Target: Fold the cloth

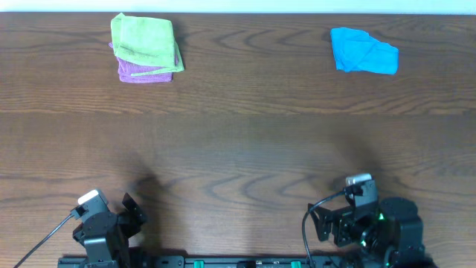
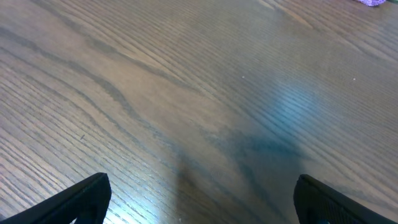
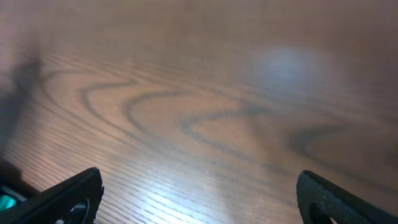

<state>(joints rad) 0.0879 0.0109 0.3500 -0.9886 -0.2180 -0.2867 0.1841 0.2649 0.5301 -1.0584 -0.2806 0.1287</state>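
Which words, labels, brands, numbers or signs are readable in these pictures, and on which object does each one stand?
None can be read. The lime-green microfibre cloth, the purple cloth under it, the bright blue crumpled cloth and the brown wooden table show no lettering. Any marking on the black left arm or the right arm is too small to read.

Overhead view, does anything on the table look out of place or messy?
The lime-green microfibre cloth sits skewed atop a folded purple cloth, far left; the bright blue cloth, far right, lies crumpled, not folded.
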